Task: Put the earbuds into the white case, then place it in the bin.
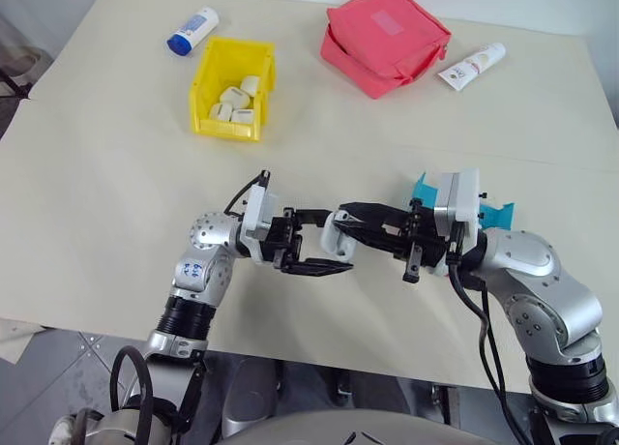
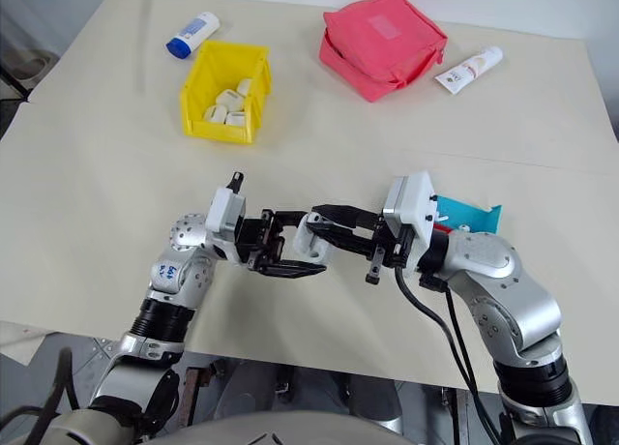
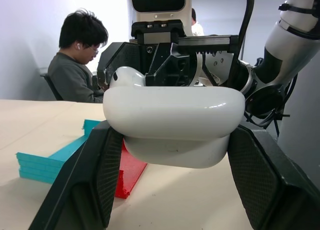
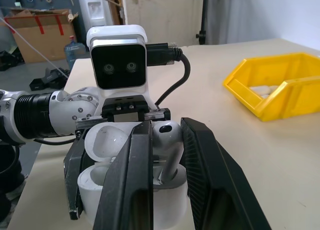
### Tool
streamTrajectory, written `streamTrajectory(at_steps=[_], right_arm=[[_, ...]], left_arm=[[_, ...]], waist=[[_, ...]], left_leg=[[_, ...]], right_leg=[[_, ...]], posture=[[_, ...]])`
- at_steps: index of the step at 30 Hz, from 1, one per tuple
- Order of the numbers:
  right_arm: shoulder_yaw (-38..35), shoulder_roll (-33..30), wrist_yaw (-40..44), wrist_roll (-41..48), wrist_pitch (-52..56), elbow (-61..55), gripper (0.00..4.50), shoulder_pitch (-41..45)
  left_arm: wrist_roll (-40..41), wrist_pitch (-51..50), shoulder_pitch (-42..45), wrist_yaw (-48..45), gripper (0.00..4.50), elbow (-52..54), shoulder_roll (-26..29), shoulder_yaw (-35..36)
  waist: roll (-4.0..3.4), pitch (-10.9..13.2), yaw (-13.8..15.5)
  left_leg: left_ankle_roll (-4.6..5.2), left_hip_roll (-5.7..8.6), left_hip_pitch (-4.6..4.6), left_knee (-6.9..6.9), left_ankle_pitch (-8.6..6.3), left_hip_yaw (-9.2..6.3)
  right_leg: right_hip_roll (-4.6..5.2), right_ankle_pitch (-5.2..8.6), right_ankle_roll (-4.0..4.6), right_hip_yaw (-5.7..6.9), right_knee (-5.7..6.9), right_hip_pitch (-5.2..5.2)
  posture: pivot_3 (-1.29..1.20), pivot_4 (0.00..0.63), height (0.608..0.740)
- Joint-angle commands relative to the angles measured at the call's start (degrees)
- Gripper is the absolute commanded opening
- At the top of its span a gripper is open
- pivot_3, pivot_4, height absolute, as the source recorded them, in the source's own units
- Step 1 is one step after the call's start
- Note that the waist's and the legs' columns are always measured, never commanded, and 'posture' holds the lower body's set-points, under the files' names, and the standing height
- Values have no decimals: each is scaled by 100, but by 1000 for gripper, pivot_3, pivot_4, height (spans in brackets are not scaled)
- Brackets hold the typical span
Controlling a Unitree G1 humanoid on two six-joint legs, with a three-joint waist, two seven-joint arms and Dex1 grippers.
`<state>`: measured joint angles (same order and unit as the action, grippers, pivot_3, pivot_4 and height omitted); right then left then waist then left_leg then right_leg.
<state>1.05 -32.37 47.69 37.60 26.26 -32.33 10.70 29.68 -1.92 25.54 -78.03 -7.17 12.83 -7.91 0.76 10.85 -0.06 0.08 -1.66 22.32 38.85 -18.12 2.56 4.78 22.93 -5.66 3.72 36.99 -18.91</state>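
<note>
The left gripper is clamped tight on the open white case, held above the table well short of the bin, while the right gripper pinches 1 earbud into its socket — closing and binning remain.

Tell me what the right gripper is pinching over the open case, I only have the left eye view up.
Observer: In the right wrist view, the right gripper pinches a tiny glossy white plastic earbud, stem down, over the small glossy white pebble-shaped case.
Operator: Is the case held firmly?
Observer: In the left wrist view, the left gripper has it clamped between both fingers, lid open.
Operator: Is the other earbud already in?
Observer: I cannot tell; the fingers hide the sockets.
Operator: Anything beyond the case?
Observer: A seated person is at the far table edge.
</note>
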Motion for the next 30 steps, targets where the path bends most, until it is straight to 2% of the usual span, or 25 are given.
streamTrajectory(at_steps=[1,8,30], right_arm=[[-52,-217,75,-189,50,283,471,-350],[-231,-567,335,-86,24,252,471,-463],[-290,-1442,736,125,198,547,471,190]], left_arm=[[345,179,91,49,2789,698,-127,159],[329,269,4,158,2789,697,-89,251],[302,453,64,219,2789,516,-45,362]], waist=[[0,0,-2],[0,0,0],[-2,1,5]], left_leg=[[0,0,0,0,0,0],[0,0,-2,0,0,-1],[1,0,-5,1,0,-17]], right_leg=[[0,0,0,0,0,0],[0,0,0,0,-3,5],[0,-1,0,18,-16,20]], posture=[[0,150,740],[0,150,740],[0,150,740]])
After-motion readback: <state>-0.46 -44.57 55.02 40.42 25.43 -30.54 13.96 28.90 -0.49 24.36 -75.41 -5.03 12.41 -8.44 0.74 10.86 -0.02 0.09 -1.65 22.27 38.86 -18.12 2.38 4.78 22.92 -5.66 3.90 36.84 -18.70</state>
